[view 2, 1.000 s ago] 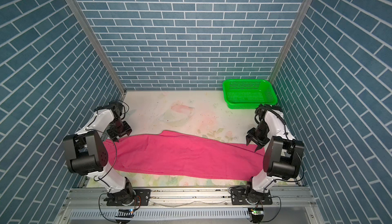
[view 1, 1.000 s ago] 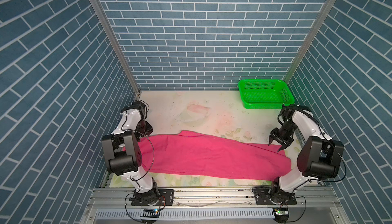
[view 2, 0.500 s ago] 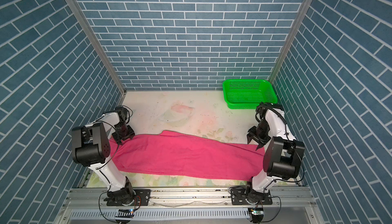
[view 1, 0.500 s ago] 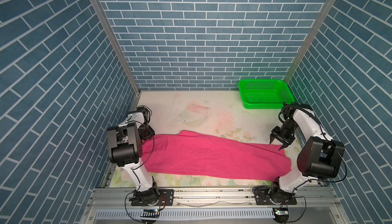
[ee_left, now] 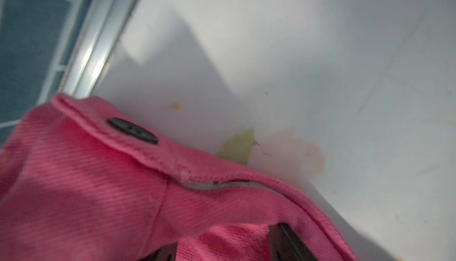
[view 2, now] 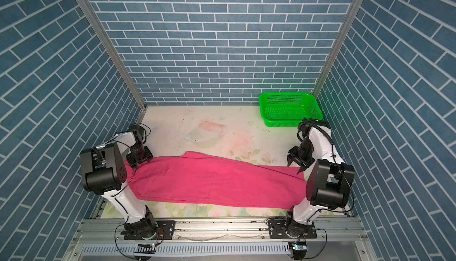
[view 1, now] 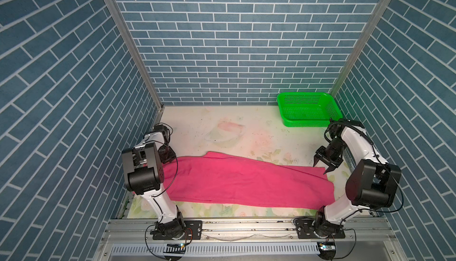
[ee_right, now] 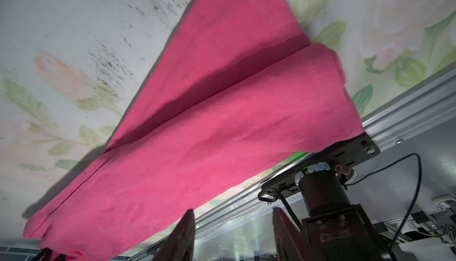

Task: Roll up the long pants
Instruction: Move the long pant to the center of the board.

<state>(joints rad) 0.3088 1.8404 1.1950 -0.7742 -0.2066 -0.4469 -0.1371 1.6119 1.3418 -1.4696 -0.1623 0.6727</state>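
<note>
The pants [view 1: 246,180] lie flat on the table [view 1: 222,124], close to the front edge. They reach from the left arm all the way to the right arm. You can see them in both top views [view 2: 217,183]. The top end with the waist is on the left. The leg ends are on the right. No part is rolled up yet.

The left gripper [view 2: 139,159] is down at the waist end, on the far corner. In the left wrist view its two fingers [ee_left: 288,242] stand apart. Pink cloth [ee_left: 86,185] sits between them and lies over their tips. I cannot tell if they pinch the cloth or just poke into it. A dark button [ee_left: 133,130] shows on the waist band. The edge of the band is a bit up off the table.

The right gripper [view 1: 320,167] hangs over the far corner of the leg ends. Its fingers are spread wide and nothing is between them. The right wrist view shows this too [ee_right: 233,237]. There the two legs [ee_right: 222,111] lie side by side, one a bit over the other.

A green basket [view 1: 308,109] stands in the far right corner of the table. It is well apart from the pants.
</note>
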